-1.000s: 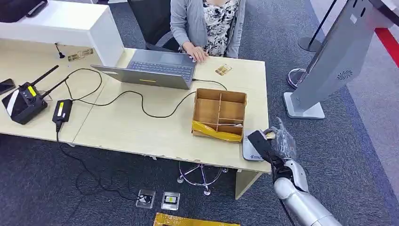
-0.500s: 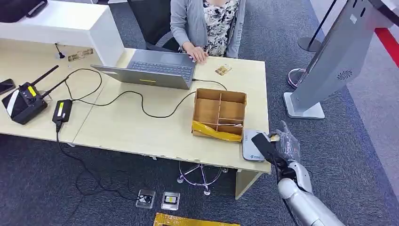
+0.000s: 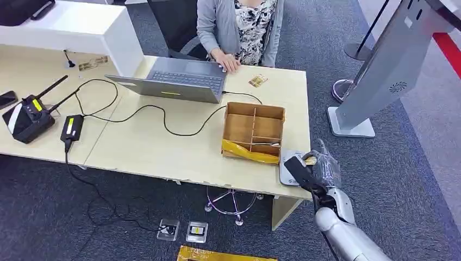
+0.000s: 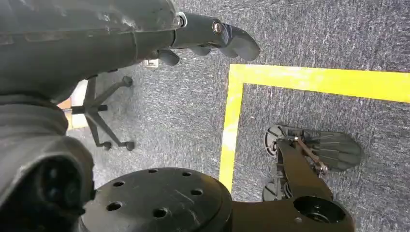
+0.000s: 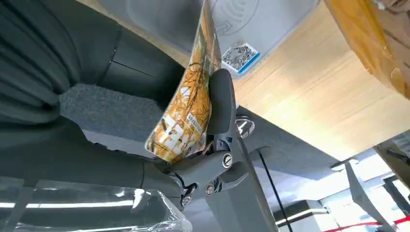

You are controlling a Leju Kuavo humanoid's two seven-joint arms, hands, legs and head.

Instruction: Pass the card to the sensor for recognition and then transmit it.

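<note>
You see one orange patterned card (image 5: 186, 113) pinched in the right robot hand (image 3: 315, 171) above the one grey card sensor (image 3: 288, 168) at the table (image 3: 163, 152) corner, beside one divided cardboard box (image 3: 254, 132) whose contents you cannot tell, while the left robot hand (image 4: 203, 38) hangs with fingers open, holding nothing.

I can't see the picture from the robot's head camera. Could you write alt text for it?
The robot's right hand holds a card over a grey sensor at the corner of a desk. A divided box sits beside it, and a person works at a laptop.
</note>
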